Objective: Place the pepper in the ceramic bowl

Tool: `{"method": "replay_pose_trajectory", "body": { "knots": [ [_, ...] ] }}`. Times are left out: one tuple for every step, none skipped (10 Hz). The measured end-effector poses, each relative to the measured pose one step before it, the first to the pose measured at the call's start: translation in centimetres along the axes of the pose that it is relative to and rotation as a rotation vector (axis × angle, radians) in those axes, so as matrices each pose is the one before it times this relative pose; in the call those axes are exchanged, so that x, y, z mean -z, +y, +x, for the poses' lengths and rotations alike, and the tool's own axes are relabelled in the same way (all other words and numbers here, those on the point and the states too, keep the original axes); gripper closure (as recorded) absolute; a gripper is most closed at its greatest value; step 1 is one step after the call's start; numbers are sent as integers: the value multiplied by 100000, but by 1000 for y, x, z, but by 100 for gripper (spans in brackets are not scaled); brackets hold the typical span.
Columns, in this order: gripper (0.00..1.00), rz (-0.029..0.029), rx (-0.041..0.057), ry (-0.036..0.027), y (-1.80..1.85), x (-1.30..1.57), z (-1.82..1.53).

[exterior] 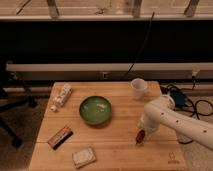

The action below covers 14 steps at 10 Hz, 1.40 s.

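Note:
The green ceramic bowl sits empty on the wooden table, left of centre. The small dark red-brown pepper is at the tip of my arm, right of the bowl and near the table's front, low over or on the wood. My gripper is at the end of the white arm that reaches in from the right, directly above the pepper. The arm hides most of the gripper. About a bowl's width of table separates the pepper from the bowl's rim.
A small white cup stands at the back right. A white tube-like item lies at the back left. A flat brown bar and a pale packet lie at the front left. Cables hang off the right edge.

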Motion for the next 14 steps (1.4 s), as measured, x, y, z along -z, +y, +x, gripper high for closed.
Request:
{"method": "replay_pose_trajectory", "body": {
  "knots": [
    [100,136,869,422,-276,129,90],
    [100,125,778,537,-209,135,152],
    [100,69,761,341,-226,135,70],
    [100,-201,615,302,-116,138,71],
    [100,-149,868,449,-253,210,113],
    [100,-2,934,312,-289,175,35],
    [100,266,904,579,-376,196,167],
    [100,-143,1600,606,-614,199,136],
    [100,79,803,76,-463,79,1],
    [100,-284,445,644,-6,152,150],
    [100,-634,761,255,-77,132,26],
    [100,389,1448,353,-824,227,64],
    [100,46,898,218,-483,148,36],
    [100,-125,493,207,-217,97,41]
  ]
}}
